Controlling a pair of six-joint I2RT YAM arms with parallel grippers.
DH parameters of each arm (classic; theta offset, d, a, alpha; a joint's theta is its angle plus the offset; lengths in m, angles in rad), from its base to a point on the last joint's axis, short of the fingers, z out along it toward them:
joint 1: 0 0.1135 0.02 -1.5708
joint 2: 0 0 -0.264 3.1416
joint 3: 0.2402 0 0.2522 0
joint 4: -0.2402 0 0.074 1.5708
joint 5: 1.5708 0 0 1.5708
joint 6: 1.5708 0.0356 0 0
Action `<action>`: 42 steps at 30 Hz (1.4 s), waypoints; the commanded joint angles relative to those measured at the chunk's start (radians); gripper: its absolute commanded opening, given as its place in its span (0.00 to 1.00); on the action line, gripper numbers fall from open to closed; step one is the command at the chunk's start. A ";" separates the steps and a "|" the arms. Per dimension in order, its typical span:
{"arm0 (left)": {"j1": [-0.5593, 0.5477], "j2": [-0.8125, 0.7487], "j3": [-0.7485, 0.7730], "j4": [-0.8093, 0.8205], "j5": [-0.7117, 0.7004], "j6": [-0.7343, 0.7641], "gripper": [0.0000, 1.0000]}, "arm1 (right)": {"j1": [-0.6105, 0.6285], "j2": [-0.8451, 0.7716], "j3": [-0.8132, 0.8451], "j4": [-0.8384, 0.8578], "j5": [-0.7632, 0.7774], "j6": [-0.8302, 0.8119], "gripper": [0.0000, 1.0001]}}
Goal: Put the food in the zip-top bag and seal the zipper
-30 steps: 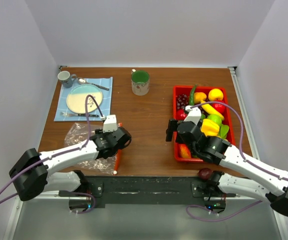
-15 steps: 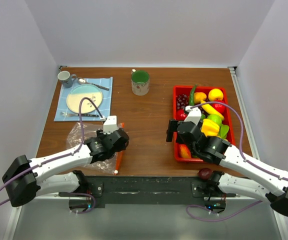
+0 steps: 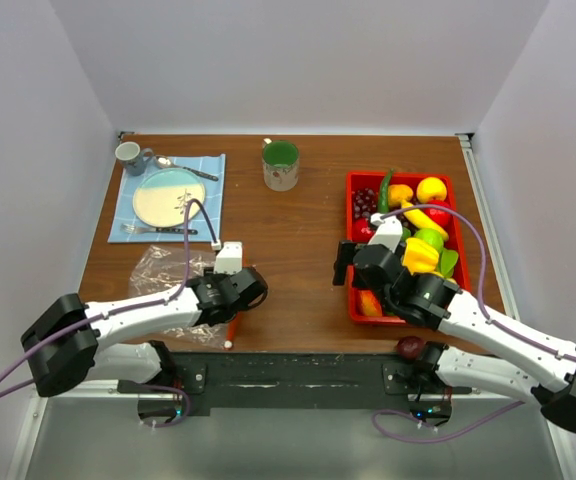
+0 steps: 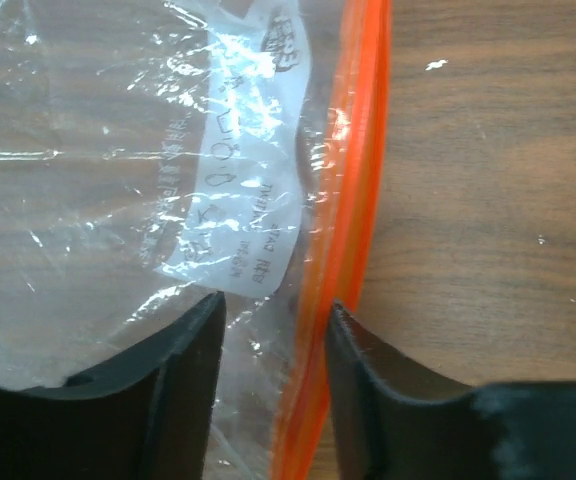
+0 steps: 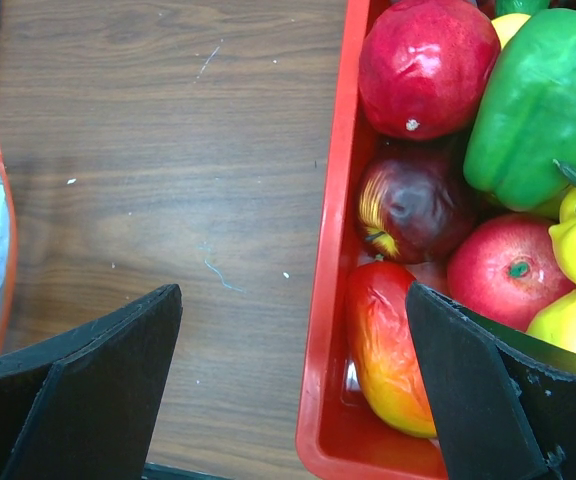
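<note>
The brown table [image 3: 298, 230] is sitting between white walls. The left gripper [image 4: 268, 340] is moving a little over the bag [image 4: 118, 180], which is lying flat and empty on the left side. Its fingers are coming closer but are still apart, with the zipper [image 4: 353, 170] between them. It looks like it is getting ready to pinch the mouth open. The right gripper [image 5: 293, 300] is staying wide open over the tray [image 5: 333, 250], where the food [image 5: 428, 60] is still waiting.

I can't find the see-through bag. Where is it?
In the top view the zip-top bag lies on the table's left side, nearer than the blue placemat, with the left gripper at its orange zipper edge.
</note>
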 commanded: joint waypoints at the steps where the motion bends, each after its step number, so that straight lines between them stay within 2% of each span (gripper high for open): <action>1: -0.006 0.009 0.026 0.015 -0.067 -0.034 0.42 | 0.003 -0.021 -0.003 -0.010 0.034 0.029 0.99; 2: -0.006 0.011 0.034 0.020 -0.067 -0.030 0.36 | 0.003 -0.027 -0.005 -0.012 0.038 0.029 0.99; 3: -0.006 0.017 0.043 0.022 -0.067 -0.023 0.23 | 0.003 -0.031 -0.003 -0.015 0.038 0.030 0.99; 5: -0.006 0.014 0.066 0.020 -0.065 -0.015 0.11 | 0.003 -0.043 -0.011 -0.013 0.035 0.033 0.99; 6: -0.006 0.000 0.072 0.020 -0.064 -0.004 0.01 | 0.003 -0.046 -0.013 -0.007 0.033 0.035 0.99; 7: -0.006 -0.011 0.077 0.026 -0.061 0.005 0.00 | 0.003 -0.047 -0.014 -0.004 0.031 0.033 0.99; 13: -0.006 -0.115 0.130 0.090 0.008 0.080 0.00 | 0.003 -0.035 0.006 -0.011 0.028 0.030 0.99; 19: -0.005 -0.174 0.176 0.232 0.163 0.164 0.00 | 0.003 -0.034 0.047 0.002 -0.010 0.021 0.99; 25: 0.014 -0.132 0.221 0.290 0.223 0.186 0.00 | 0.003 0.012 0.044 0.160 -0.227 0.016 0.92; 32: 0.107 -0.101 0.219 0.388 0.373 0.189 0.00 | 0.004 0.070 0.014 0.321 -0.355 0.056 0.88; 42: 0.133 -0.108 0.245 0.388 0.436 0.192 0.00 | 0.004 0.222 0.047 0.449 -0.348 0.072 0.84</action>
